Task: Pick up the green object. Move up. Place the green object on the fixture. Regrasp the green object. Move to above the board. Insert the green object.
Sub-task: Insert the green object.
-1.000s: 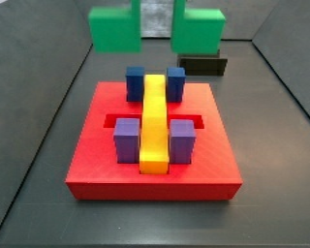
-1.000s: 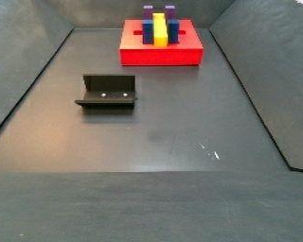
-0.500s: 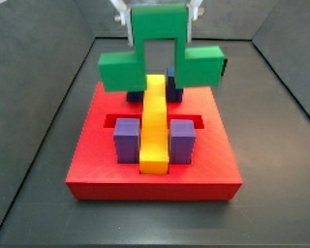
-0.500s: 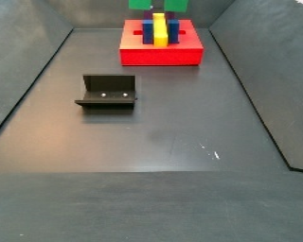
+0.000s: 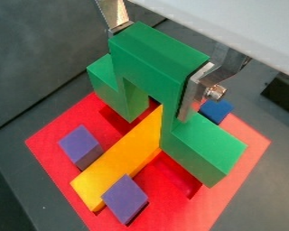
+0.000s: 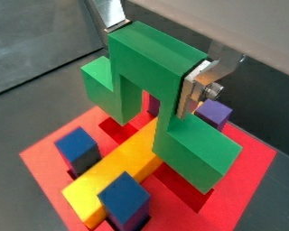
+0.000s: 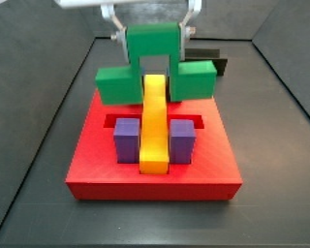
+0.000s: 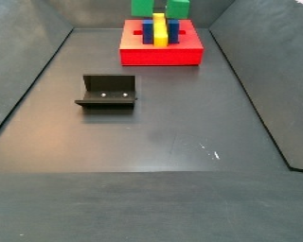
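The gripper [image 5: 159,56] squeezes the bright green bridge-shaped plastic piece [image 5: 159,95] between its silver fingers [image 5: 211,83], over the yellow bar [image 5: 129,156] on the flat red board [image 7: 151,172] near the bench's far edge.

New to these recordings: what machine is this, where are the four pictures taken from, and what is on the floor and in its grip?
It is one robot arm with a two-finger end effector. Two cameras ride on its wrist and look down; two stand fixed beside the work floor. The end effector is shut on the green object, an arch-shaped piece, and holds it over the board, a red slab, straddling the yellow bar among blue and purple blocks. Apart on the dark floor stands the fixture, a dark bracket, with nothing on it.
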{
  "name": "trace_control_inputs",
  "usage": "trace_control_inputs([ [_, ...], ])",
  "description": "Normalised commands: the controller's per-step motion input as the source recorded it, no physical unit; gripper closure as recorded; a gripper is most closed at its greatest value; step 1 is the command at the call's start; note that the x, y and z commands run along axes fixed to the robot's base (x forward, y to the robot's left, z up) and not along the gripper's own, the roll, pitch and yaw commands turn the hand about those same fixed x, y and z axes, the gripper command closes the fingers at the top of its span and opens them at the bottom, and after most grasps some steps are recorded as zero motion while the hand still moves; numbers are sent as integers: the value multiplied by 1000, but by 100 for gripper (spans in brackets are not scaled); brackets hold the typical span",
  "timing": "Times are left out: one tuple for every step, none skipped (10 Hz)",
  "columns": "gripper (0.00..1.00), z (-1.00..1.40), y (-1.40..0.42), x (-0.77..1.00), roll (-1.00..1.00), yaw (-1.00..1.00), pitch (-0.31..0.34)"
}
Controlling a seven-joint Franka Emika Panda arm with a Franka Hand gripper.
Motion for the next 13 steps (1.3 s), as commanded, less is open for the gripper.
trace_control_inputs([
  [100,-451,-31,0,61,80,-143],
  [100,-334,-66,0,81,74,-111],
  [100,-131,-49,0,126,77,-43],
  [100,-43,-54,0,171,69,-9],
  [100,-46,-57,0,200,66,0],
  [100,-86,-54,0,226,77,-14],
  [100,-83,-23,51,260,60,0],
  [100,-54,-9,134,276,20,0],
  [100,-71,-49,77,277,0,0],
  [100,-89,-83,9,204,0,0],
  [100,-140,-94,29,164,0,0],
  [100,-203,-103,23,159,0,0],
  [100,-200,-123,80,164,0,0],
])
